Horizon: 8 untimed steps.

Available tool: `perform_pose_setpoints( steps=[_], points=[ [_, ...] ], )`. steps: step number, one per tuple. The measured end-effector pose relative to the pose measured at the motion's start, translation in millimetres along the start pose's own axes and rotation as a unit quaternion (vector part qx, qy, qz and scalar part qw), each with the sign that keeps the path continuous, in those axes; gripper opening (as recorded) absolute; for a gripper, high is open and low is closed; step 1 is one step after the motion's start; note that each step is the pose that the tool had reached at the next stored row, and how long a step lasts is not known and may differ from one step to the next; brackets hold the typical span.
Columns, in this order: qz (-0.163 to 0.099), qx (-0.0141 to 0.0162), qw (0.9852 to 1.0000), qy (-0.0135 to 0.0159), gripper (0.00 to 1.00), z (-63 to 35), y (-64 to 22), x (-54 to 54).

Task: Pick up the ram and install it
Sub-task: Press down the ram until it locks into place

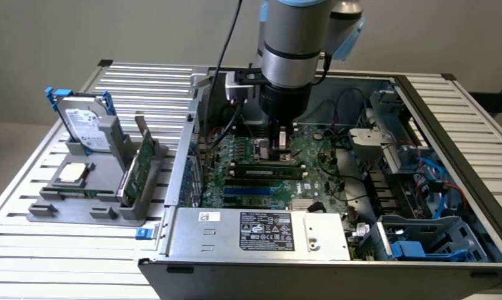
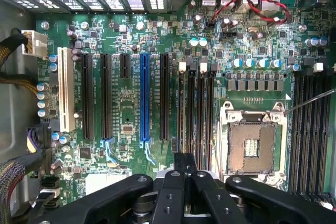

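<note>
Inside an open case (image 1: 234, 81), the gripper (image 1: 282, 145) hangs with jaws pressed together, just above the seated ram (image 1: 270, 169).

Slatted table (image 1: 50, 250) bears computer case (image 1: 259, 240), grey holder (image 1: 75, 209)

Open PC case (image 1: 234, 250) lies on slatted table (image 1: 50, 250), motherboard (image 1: 317, 181) facing up. Robot arm (image 1: 297, 44) comes down from above into the case; gripper (image 1: 281, 139) sits low over the board's middle w/ fingers shut, right above a ram (image 1: 272, 169) stick lying in its slot across the board. PSU (image 1: 259, 234) w/ label at near edge. Drive cage (image 1: 426, 237) and blue cables at exterior view's right. On exterior view's left, outside case, grey holder (image 1: 92, 209) carries a hard drive (image 1: 88, 128) w/ blue rails, green expansion card (image 1: 142, 165) standing upright, and a CPU (image 1: 74, 174) lying flat.
</note>
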<state>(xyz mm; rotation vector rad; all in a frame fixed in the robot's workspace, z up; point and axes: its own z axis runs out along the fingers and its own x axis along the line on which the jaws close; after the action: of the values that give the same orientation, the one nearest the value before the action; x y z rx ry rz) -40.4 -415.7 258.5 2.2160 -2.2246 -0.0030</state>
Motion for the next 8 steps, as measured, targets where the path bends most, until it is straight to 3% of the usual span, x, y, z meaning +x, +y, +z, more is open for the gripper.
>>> perform_pose_setpoints(
  steps=[4, 8],
  points=[
    [0.0, -0.0035, 1.0, 0.0, 0.11, 2.4, 2.9, 0.0],
    [0.0, -0.0124, 0.9999, 0.0001, 0.11, 5.6, 3.1, 0.0]
  ],
)
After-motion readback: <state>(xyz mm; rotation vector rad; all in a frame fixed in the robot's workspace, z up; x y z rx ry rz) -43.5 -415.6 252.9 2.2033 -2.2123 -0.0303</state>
